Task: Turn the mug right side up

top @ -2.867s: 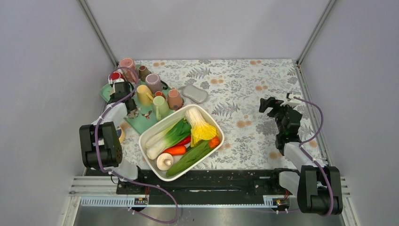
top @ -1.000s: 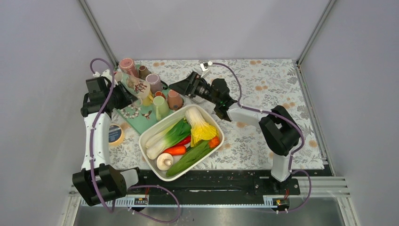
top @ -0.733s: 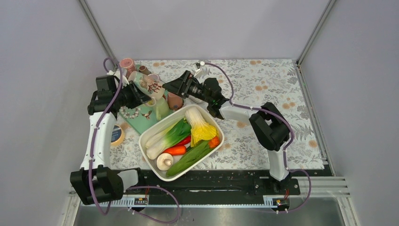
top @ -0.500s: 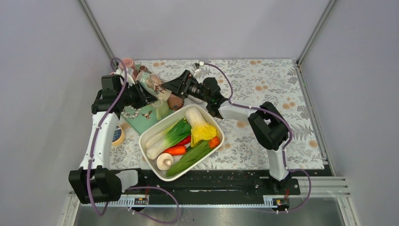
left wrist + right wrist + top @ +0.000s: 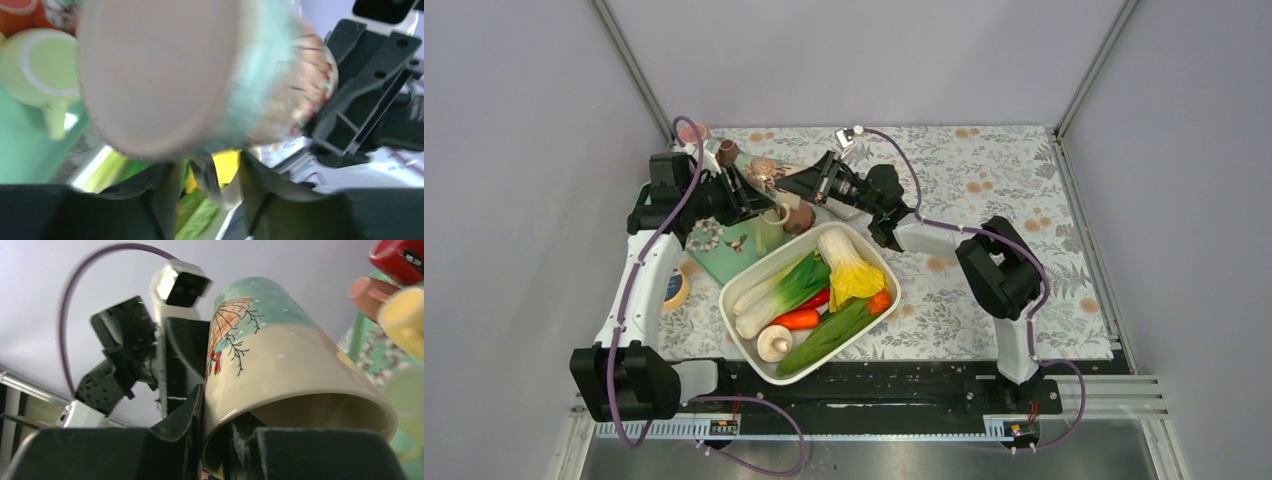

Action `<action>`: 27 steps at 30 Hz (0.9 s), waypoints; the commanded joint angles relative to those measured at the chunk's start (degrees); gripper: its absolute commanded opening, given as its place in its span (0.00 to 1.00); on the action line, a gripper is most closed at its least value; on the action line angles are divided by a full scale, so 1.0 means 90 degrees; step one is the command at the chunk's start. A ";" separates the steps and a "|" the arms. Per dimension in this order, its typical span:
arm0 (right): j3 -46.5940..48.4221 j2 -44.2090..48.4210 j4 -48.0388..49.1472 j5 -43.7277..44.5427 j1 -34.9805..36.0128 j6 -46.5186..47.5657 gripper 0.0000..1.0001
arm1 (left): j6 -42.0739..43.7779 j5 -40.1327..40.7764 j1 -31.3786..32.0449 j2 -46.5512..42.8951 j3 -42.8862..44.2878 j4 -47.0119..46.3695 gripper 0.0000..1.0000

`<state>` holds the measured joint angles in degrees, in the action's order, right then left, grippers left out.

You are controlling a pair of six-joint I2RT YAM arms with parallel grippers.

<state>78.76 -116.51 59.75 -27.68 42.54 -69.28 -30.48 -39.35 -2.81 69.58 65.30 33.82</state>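
Over the far-left corner of the flowered table (image 5: pixel 984 170), both arms are now meeting in the air above the green tray (image 5: pixel 714 258), where moments ago the right arm was still folded back on its own side. The left gripper (image 5: pixel 742 192) has been carrying the mug (image 5: pixel 764 172) up off the tray and is holding it aloft; in its wrist view, fingers (image 5: pixel 165 190) are sitting narrow, apparently around the blurred handle loop. The right gripper (image 5: pixel 792 182), wide a second ago, is now pinching the rim, one finger (image 5: pixel 192 407) outside the wall and the other inside the mouth. That is looking like a handover in progress: with two grips on it, the cup is likely being passed across so it can be set down mouth upward, and the turning itself is not yet finished. The mug is lying roughly on its side in mid-air, its pale base facing the left wrist camera and its mouth facing the right one. It is showing a cream glazed body, a teal band toward the base, and a painted orange fan-shaped leaf with dark twigs and small red berries.
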 commanded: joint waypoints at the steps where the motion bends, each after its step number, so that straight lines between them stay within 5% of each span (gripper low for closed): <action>1: -0.0432 0.1212 -0.0659 0.0043 -0.0520 0.0697 0.00 | 0.1090 0.0496 0.0000 0.0035 0.0576 -0.0152 0.64; 3: -0.0538 0.1680 -0.1889 0.0135 -0.0749 0.1565 0.00 | 0.1478 0.1033 -0.0007 0.0038 0.0700 0.0031 0.87; 5: -0.0410 0.2196 -0.3352 0.0399 -0.0977 0.2887 0.00 | 0.1836 0.1458 -0.0007 0.0000 0.0785 0.0135 0.98; 14: 0.2036 0.2242 -0.9463 0.1949 -0.1928 0.6883 0.00 | 0.3617 0.2194 -0.0007 0.0052 0.0831 0.0651 0.99; 21: 0.4433 0.0881 -1.2059 0.2824 -0.2321 0.8263 0.00 | 0.4514 0.2049 -0.0003 0.0129 0.0645 0.0890 0.99; 27: 0.7669 -0.1517 -1.4482 0.3023 -0.2325 0.8557 0.00 | 0.4745 0.2087 -0.0007 0.0240 0.0508 0.1007 0.99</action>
<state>134.08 -121.03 -56.05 -2.46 21.21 2.39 8.62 -21.58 -2.72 71.22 70.65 43.00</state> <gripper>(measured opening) 0.197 0.988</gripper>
